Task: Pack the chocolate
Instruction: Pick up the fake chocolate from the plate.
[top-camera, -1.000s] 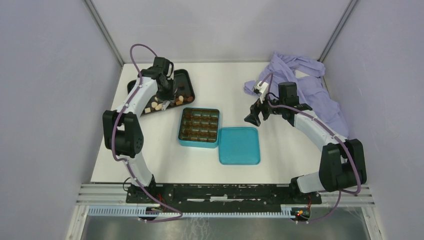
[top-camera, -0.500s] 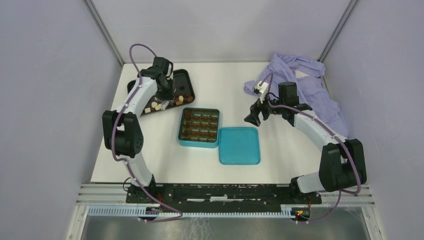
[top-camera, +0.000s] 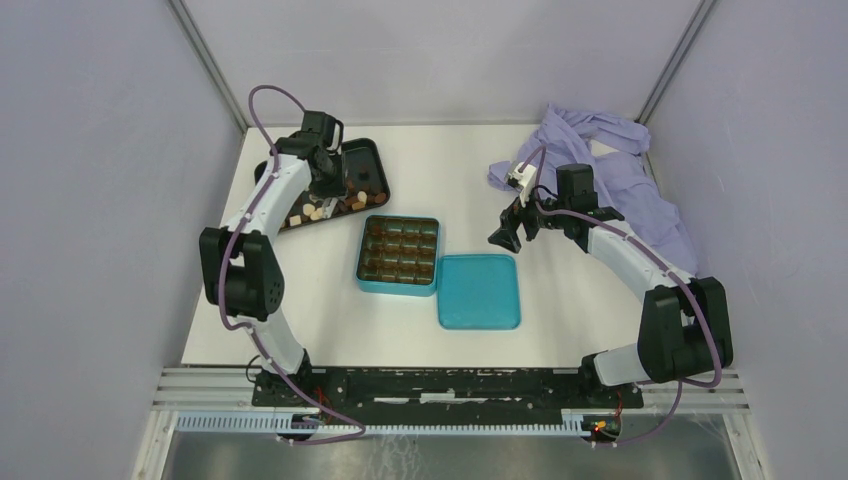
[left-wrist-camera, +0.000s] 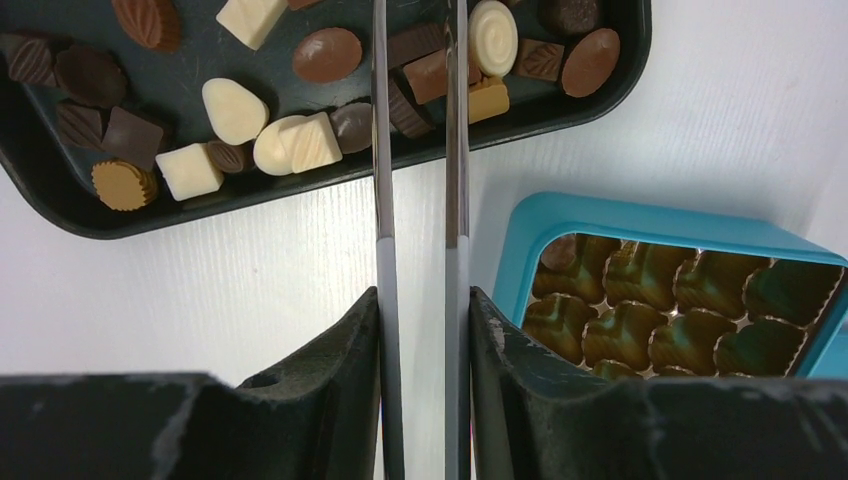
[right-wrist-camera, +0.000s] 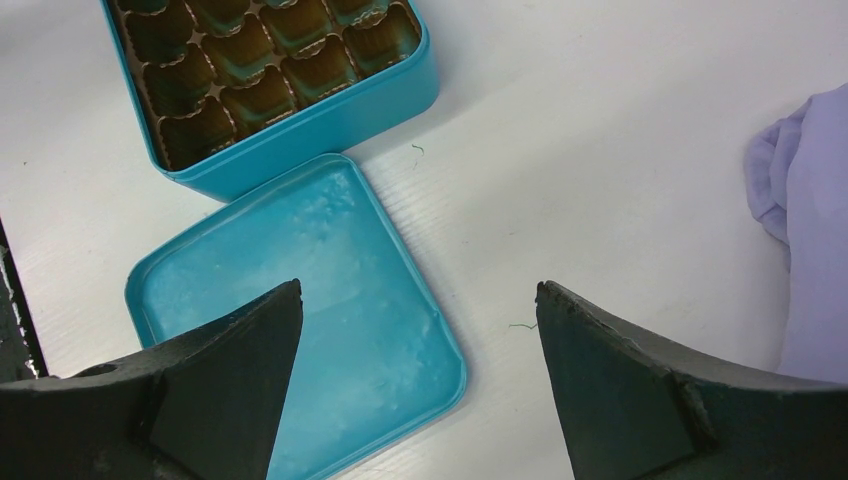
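Note:
The chocolate (left-wrist-camera: 234, 110), several brown, tan and cream-white pieces, lies in a black tray (left-wrist-camera: 60, 200) at the back left (top-camera: 372, 158). My left gripper (left-wrist-camera: 423, 292) is shut on a pair of metal tweezers (left-wrist-camera: 385, 150). Their long blades reach over the tray's near rim among the pieces; whether they pinch one, I cannot tell. In the top view this gripper (top-camera: 330, 182) hangs over the tray. The teal box (top-camera: 398, 285) with its brown grid insert (left-wrist-camera: 650, 300) stands open mid-table. My right gripper (right-wrist-camera: 418, 288) is open and holds nothing, above the table beside the lid.
The teal lid (top-camera: 478, 291) lies upside down just right of the box, and under the right gripper's left finger (right-wrist-camera: 220, 350). A crumpled lilac cloth (top-camera: 610, 160) covers the back right corner. Grey walls close in the table on three sides.
The left arm has shifted slightly toward the back left, tweezers still over the tray. The right arm has not moved.

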